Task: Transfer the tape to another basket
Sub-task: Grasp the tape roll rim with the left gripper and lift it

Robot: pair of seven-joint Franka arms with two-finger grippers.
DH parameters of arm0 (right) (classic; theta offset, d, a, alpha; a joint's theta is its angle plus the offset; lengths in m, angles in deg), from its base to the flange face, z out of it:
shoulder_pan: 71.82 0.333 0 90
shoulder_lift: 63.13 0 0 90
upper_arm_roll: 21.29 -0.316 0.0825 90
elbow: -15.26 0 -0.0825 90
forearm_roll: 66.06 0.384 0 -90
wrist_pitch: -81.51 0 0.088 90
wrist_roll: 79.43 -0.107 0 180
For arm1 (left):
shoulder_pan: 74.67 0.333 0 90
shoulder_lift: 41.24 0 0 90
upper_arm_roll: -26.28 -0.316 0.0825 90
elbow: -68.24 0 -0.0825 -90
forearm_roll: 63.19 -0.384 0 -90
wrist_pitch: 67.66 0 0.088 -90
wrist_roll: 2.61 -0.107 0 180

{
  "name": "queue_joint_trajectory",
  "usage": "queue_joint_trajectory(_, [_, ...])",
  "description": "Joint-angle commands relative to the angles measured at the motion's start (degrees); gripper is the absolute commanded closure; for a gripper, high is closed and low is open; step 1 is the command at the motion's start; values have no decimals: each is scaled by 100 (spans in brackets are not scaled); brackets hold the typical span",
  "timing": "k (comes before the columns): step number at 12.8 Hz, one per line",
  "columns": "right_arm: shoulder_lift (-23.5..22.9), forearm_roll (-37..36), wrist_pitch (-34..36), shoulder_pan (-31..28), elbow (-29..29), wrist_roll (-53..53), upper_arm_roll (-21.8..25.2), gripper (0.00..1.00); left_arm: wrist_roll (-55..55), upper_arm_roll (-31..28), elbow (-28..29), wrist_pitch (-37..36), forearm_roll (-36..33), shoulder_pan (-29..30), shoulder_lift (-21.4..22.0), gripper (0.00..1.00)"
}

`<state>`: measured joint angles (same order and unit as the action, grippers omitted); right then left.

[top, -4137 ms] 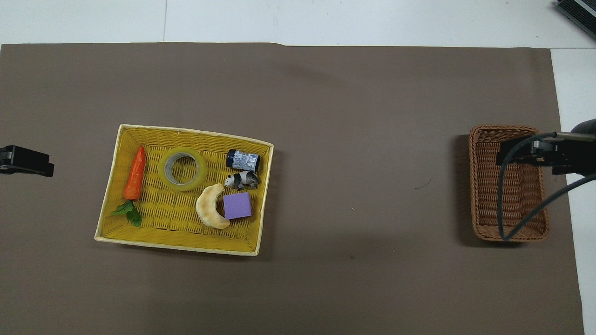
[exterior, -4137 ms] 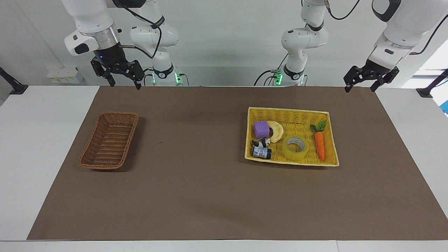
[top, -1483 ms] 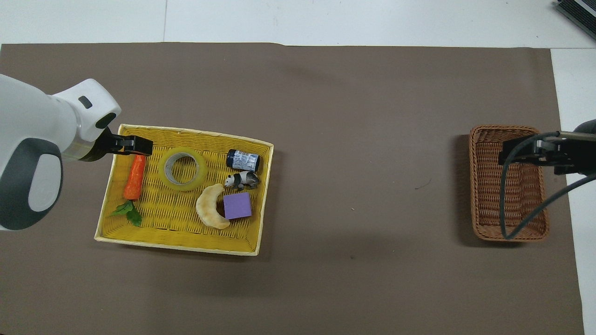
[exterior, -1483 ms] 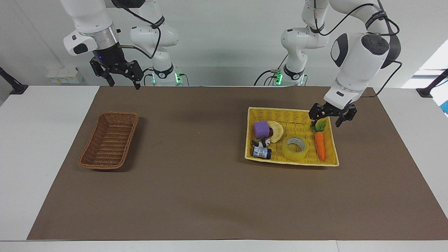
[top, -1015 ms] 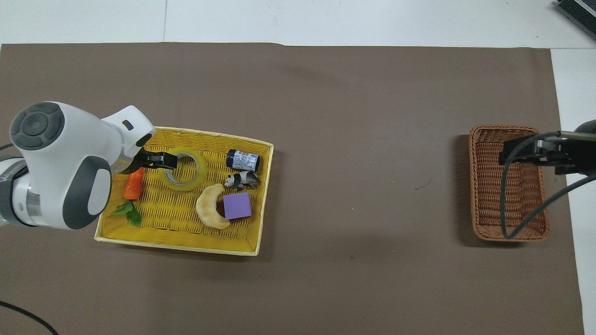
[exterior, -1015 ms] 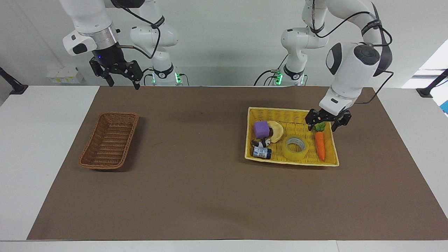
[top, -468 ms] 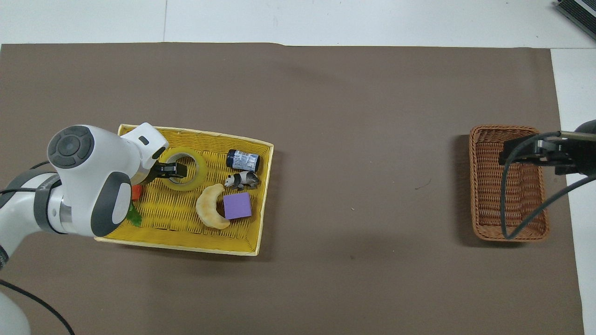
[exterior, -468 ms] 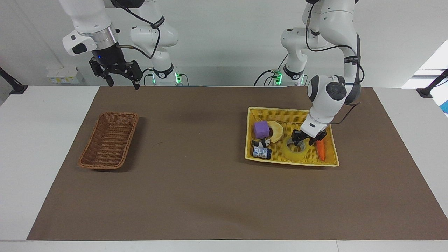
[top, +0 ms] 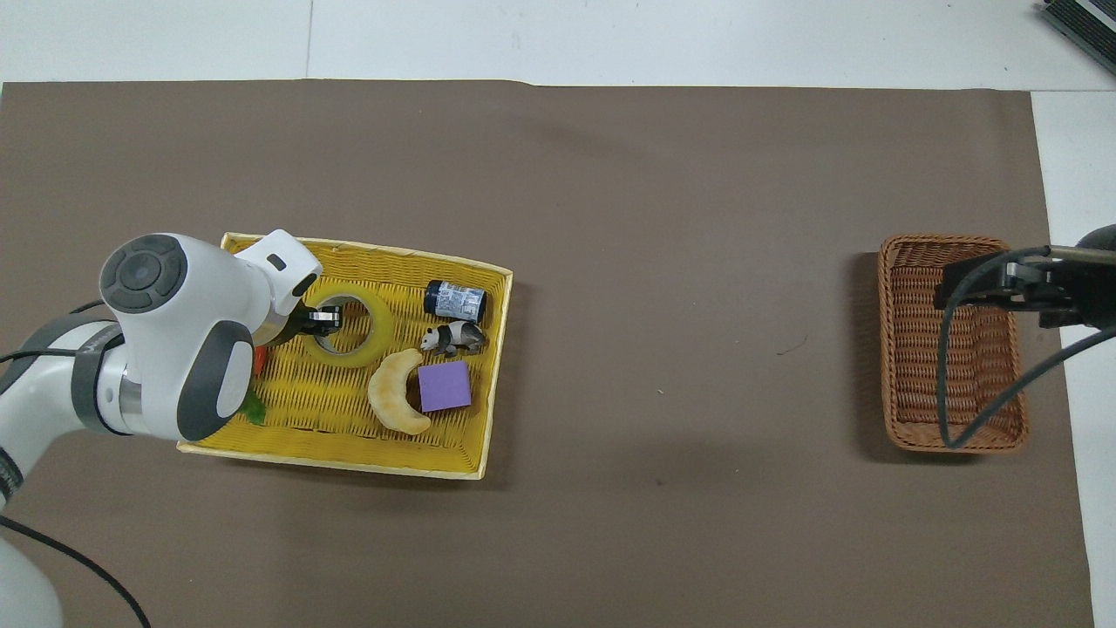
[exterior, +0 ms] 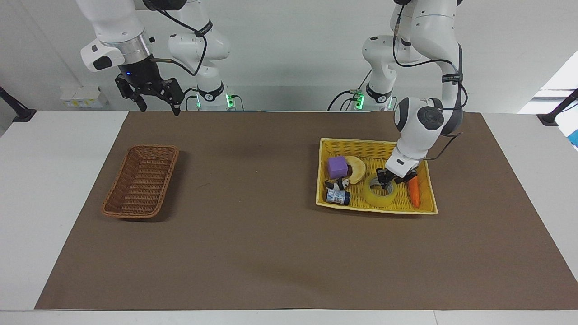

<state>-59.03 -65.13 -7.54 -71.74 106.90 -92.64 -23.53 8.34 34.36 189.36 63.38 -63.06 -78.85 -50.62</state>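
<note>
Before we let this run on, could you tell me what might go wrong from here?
The left gripper pinches only one wall of the tape, so the roll may tilt or slip when lifted. The carrot lies right beside the gripper and could get nudged. The brown basket sits at the right arm's end of the table, a long carry, or a handover to the waiting right gripper.

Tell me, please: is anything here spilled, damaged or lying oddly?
Nothing stands out. The left gripper is shut on the tape's wall, inside the yellow tray. The bottle lies on its side there. The basket sits upright; the right gripper waits above the table.
</note>
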Motion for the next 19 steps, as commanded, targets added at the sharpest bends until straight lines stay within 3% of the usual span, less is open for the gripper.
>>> queue_joint_trajectory(1, [-5, 57, -77, -52, -6, 38, 4, 0, 39, -60, -710, -954, 56, 13, 103, 100])
queue_joint_trajectory(12, [-5, 48, -77, -60, -6, 38, 12, 0, 39, -184, -2978, -3890, -5, 320, 622, 100])
queue_joint_trajectory(15, [-5, 48, -68, -52, -15, 38, 21, 0, 4, -193, -3077, -4252, -5, 320, 954, 100])
queue_joint_trajectory(19, [38, 30, -85, -87, 81, 291, 21, 0, -13, -210, -2595, -4149, 13, 320, 1253, 100])
